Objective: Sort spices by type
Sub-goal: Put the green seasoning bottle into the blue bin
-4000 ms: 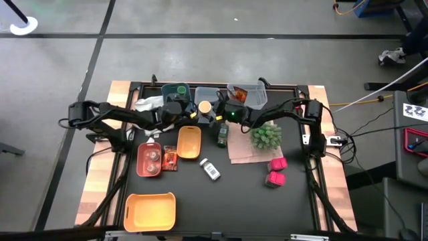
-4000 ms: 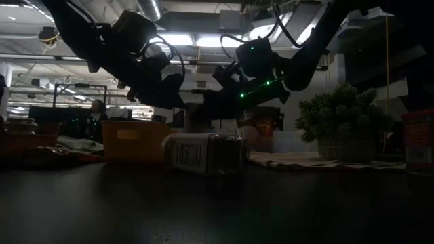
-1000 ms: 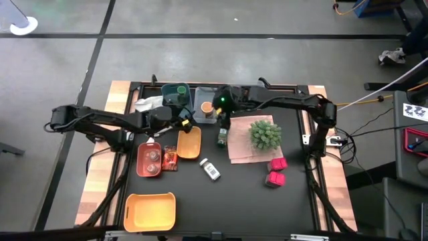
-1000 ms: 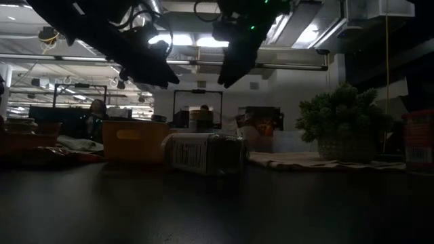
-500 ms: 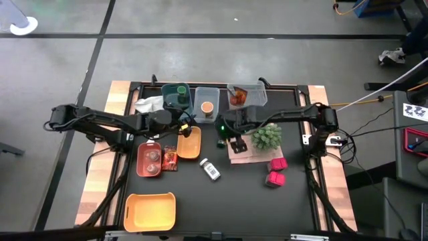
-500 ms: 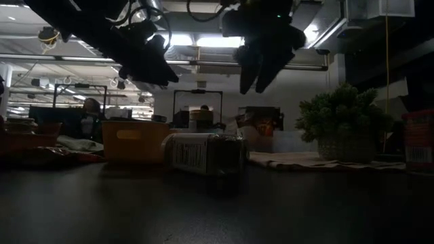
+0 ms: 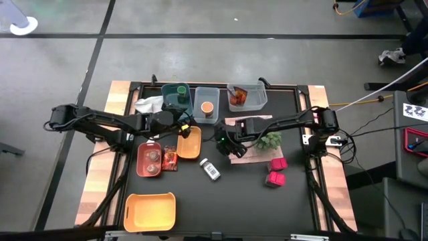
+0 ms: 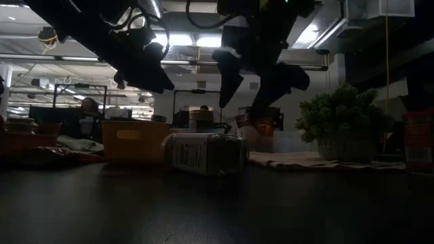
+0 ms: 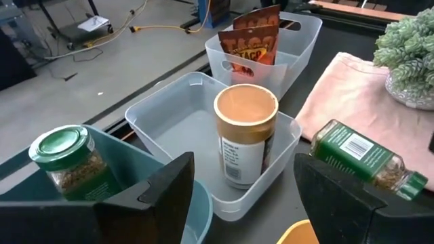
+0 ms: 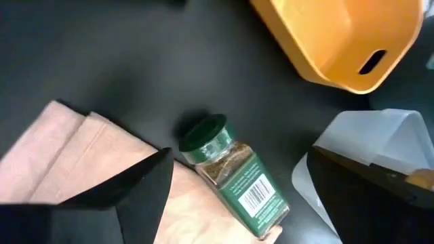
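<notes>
my right gripper (image 7: 231, 145) hangs above the table's middle, fingers spread wide, nothing between them. directly under it, seen from my right wrist, a green-lidded jar (image 10: 234, 173) lies on its side, its base end on the edge of the pink cloth (image 10: 81, 159) and its lid out over the dark tabletop (image 10: 102, 61). the small orange bin (image 10: 342, 37) sits off to the jar's side, apart from it.

my left gripper (image 7: 182, 125) hovers near the back row of bins, just beside the small orange bin, fingers also spread and holding nothing. its wrist camera looks into the clear bin (image 9: 173, 129), where an orange-lidded jar (image 9: 245, 132) stands upright. beside that, a second green-lidded jar (image 9: 64, 159) stands in the teal bin (image 9: 129, 179). farther back, red-orange packets (image 9: 249, 42) stand in another clear bin (image 9: 298, 34).

elsewhere on the table: a white labelled bottle (image 7: 211, 169) lies on its side near the centre; two magenta boxes (image 7: 275, 171) sit close together on the right, near the cloth; two pinkish-lidded jars (image 7: 152, 159) rest in the red tray (image 7: 141, 165); a large orange bin (image 7: 150, 211) sits at the front left. the spiky plant (image 7: 269, 140) stands on the cloth.
</notes>
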{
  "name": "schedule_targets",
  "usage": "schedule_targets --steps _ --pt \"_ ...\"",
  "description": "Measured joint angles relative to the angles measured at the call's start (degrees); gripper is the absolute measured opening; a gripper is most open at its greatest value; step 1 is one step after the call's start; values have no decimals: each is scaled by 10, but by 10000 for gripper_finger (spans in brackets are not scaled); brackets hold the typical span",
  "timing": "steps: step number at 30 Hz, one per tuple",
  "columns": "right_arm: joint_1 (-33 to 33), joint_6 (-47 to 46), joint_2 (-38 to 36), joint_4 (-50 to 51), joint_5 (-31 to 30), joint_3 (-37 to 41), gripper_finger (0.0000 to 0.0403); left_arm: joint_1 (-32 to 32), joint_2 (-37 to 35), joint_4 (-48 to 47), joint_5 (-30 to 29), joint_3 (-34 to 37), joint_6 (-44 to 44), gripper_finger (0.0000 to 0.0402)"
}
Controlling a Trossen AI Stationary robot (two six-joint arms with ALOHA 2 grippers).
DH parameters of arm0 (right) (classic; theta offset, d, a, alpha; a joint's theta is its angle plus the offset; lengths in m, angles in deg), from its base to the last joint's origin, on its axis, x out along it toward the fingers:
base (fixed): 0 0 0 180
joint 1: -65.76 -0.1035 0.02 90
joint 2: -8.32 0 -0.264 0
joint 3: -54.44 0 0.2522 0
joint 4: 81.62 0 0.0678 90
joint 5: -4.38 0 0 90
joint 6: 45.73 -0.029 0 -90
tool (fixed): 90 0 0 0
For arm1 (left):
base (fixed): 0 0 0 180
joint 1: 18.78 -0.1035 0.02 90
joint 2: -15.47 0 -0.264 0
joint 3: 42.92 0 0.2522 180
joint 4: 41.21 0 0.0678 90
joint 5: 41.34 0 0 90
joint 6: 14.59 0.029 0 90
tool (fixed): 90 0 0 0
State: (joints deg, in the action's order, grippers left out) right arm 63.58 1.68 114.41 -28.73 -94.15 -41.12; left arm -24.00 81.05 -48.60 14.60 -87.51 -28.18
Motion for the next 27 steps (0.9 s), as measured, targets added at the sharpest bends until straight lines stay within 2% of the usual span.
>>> schedule_targets --steps 10,22,27 --pt "14 40 34 -3 -1 7 335 0 0 -4 0 0 -14 237" --pt "19 121 87 -29 -61 7 335 0 0 -15 0 0 -29 237" --pt "19 141 103 -33 -65 6 335 0 0 -15 0 0 -30 237"
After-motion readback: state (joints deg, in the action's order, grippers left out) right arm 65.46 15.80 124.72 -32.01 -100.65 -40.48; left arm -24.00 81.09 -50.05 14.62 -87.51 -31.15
